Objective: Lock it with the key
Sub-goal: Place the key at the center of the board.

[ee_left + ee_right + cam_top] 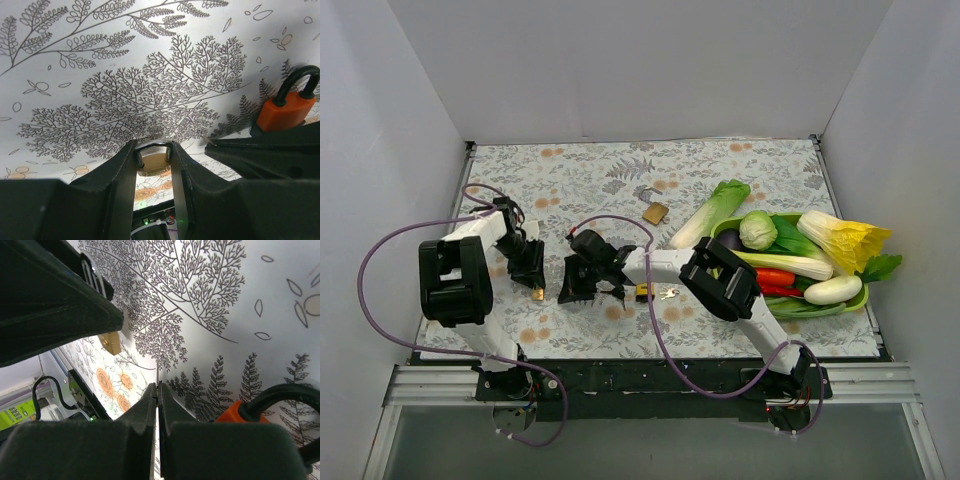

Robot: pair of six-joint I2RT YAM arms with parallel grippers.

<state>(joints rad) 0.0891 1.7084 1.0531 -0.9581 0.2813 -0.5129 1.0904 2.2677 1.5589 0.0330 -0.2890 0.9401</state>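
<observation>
My left gripper is shut on a small brass padlock. In the left wrist view its fingers clamp the padlock's silver shackle and brass body just above the floral cloth. My right gripper is close to its right, shut on a thin key whose blade sticks out past the tips, pointing toward the brass padlock. The key's tip stands a little apart from the padlock. The keyhole is hidden.
An orange padlock with a black shackle lies by loose keys behind my right gripper. Another brass padlock with an open shackle lies farther back. A green tray of vegetables stands at the right.
</observation>
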